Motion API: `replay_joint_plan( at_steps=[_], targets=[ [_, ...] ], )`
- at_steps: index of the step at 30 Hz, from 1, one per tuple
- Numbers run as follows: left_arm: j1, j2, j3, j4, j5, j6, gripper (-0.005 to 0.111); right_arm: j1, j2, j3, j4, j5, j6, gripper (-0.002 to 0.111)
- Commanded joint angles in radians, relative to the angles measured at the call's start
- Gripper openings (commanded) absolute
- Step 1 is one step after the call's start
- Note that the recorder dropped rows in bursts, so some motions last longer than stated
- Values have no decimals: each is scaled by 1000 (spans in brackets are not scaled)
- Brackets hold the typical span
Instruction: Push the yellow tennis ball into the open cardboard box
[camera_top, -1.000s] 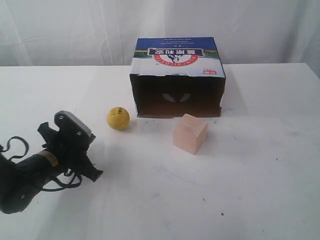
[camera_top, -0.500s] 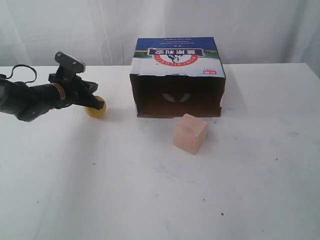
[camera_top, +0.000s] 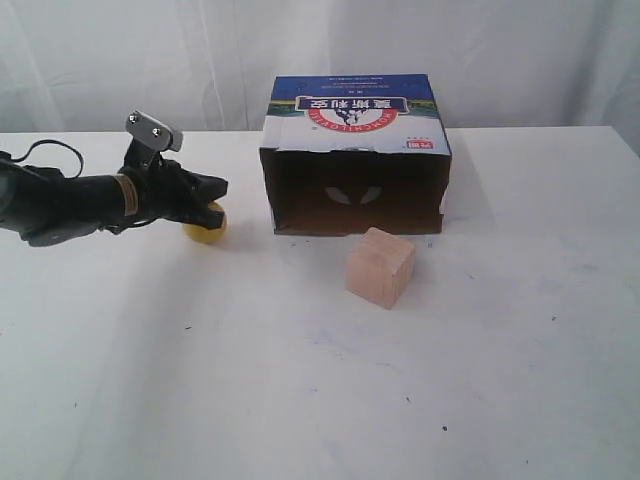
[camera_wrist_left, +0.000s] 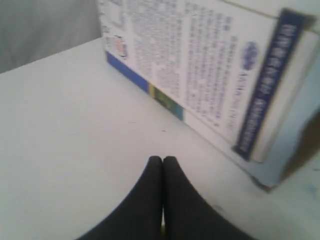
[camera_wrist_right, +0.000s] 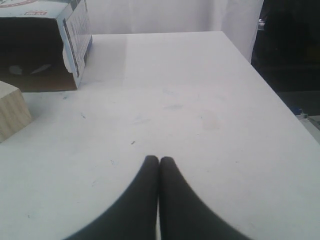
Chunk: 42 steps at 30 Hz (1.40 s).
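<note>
Exterior: left arm (camera_top: 70, 200) and small yellow tennis ball (camera_top: 207, 232) have both shifted right in the last half second. The ball now lies on the white surface (camera_top: 300, 400), near the left of the open blue-topped cardboard box (camera_top: 355, 150). Left jaws pressed together at the ball, gripping nothing. Pale wooden cube (camera_top: 380, 266) unmoved. Box's red lettering unreadable.
Left wrist: box side's fine print, blurred.
Right wrist: right jaws closed, empty.

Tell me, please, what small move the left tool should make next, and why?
Probably nudge the yellow tennis ball rightward and slightly toward the camera. The shut left tool is at the ball, which lies left of the open cardboard box, roughly level with its front corner; a straight rightward push would likely hit the side wall, not the opening.
</note>
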Motion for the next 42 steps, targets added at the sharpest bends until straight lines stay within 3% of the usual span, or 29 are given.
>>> replay_joint_plan(
  at_steps=[1, 8, 17, 24, 30, 42],
  targets=[
    [0, -36, 58, 144, -136, -119, 0, -7, -5, 2, 0, -7, 2, 0],
    [5, -106, 79, -53, -81, -13, 0, -7, -5, 2, 0, -7, 2, 0],
    [3, -103, 147, -17, 65, 58, 0, -7, -5, 2, 0, -7, 2, 0],
    [1, -100, 253, -17, -68, 115, 0, -7, -5, 2, 0, -7, 2, 0],
    [-30, -100, 262, -39, -169, 113, 0, -7, -5, 2, 0, -7, 2, 0],
    [-123, -100, 262, -87, -166, 117, 0, -7, -5, 2, 0, -7, 2, 0]
  ],
)
